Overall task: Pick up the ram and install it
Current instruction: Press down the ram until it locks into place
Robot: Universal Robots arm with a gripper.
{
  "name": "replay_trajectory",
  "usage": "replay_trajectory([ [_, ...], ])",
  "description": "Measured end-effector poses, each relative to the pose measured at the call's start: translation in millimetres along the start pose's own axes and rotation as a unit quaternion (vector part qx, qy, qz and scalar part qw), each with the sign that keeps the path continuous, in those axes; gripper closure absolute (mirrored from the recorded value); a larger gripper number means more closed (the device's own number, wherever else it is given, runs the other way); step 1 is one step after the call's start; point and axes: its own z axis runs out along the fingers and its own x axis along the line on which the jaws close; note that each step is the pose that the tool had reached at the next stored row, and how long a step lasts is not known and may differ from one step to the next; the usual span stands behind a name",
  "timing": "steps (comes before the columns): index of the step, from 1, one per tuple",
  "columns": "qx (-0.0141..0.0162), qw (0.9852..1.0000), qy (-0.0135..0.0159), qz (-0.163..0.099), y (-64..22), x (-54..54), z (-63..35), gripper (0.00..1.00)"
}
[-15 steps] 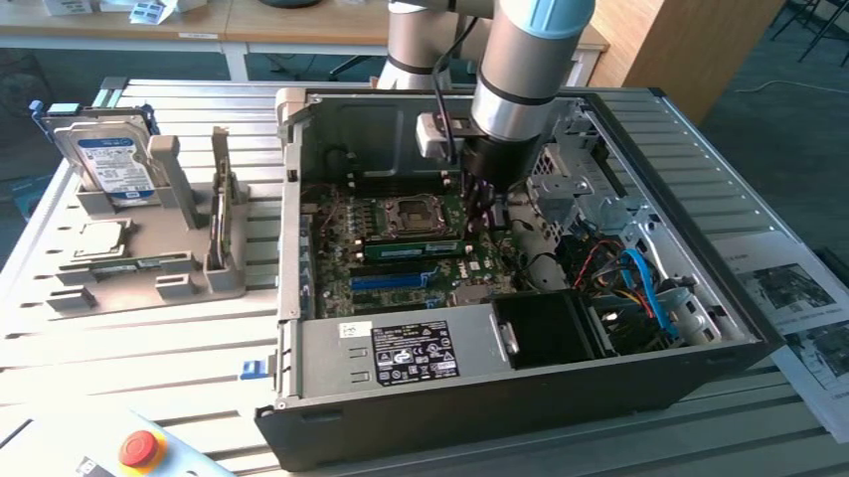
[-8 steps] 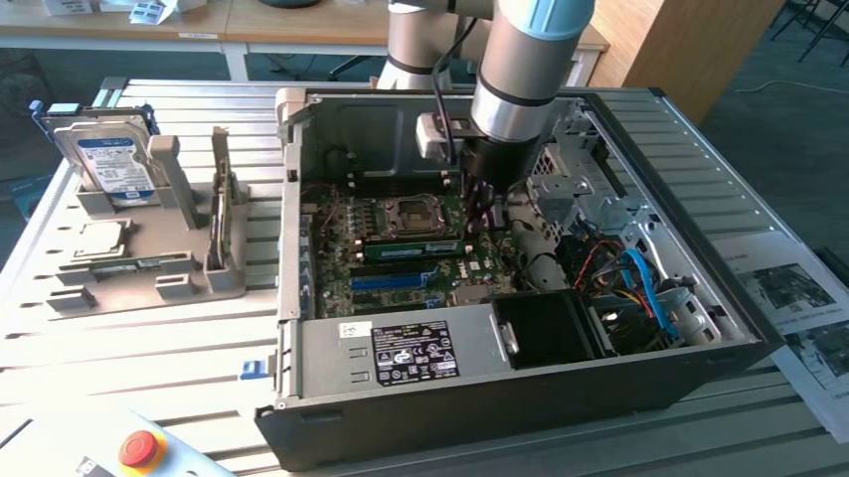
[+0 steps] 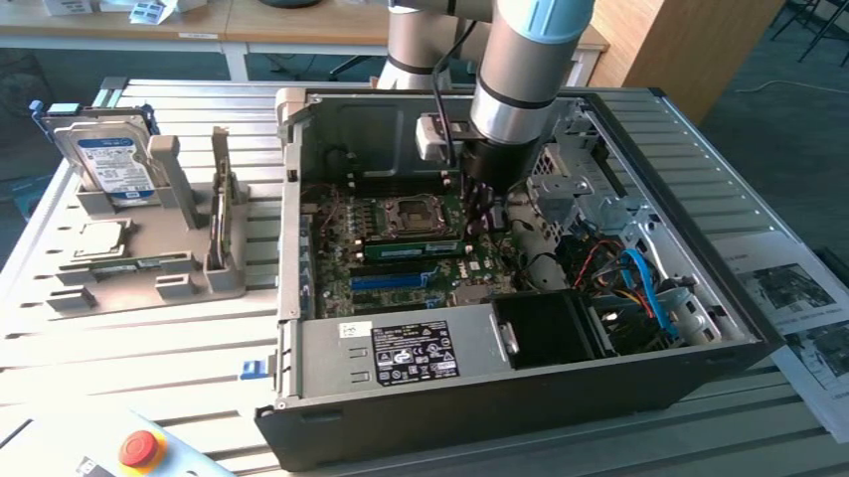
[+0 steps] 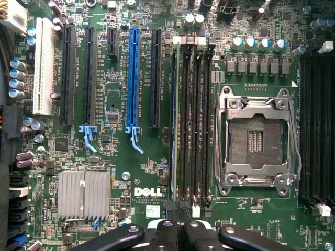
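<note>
**Jaws together over the memory slots, ram on edge beside the socket**

Starting at nine o'clock in the exterior view: a grey moulded holder (image 3: 219, 278) sits on the ribbed metal desk (image 3: 159, 348), and it looks made to keep parts upright and easy to grab. The boxy hard drive (image 3: 113, 164) stands in one pocket and the square silver processor chip (image 3: 99, 238) lies flat. A spare stick (image 3: 221, 194), thin and green, lies low along the holder's six o'clock side.

On to the centre. The black steel computer case (image 3: 531, 397) lies open on its side, so the motherboard faces up and the arm can reach straight down. The ram (image 3: 412, 248) sits on edge at six o'clock of the processor socket (image 3: 402, 214), a narrow green strip with dark chips. I judge it to be in its slot, though I cannot tell if it is fully seated.

In the wrist view, from nine o'clock across: a finned aluminium heatsink (image 4: 84, 194), then the long blue slot (image 4: 133, 73) of glossy plastic. Next comes the ram (image 4: 172, 120) edge-on, a thin line at the nine o'clock side of the black memory slots. The bright metal socket frame (image 4: 256, 138) is at three o'clock.

The gripper (image 4: 178, 232) hangs just above those slots. Its black rounded jaws are pressed together, with nothing visible between them. In the exterior view the gripper (image 3: 484, 204) is down inside the case, at three o'clock of the socket.
</note>
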Motion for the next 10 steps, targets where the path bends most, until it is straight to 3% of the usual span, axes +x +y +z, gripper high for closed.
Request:
replay_trajectory([
  [10,0.0001,1.0000,-0.0001,0.000,0.0,0.0,1.3,0.89],
])
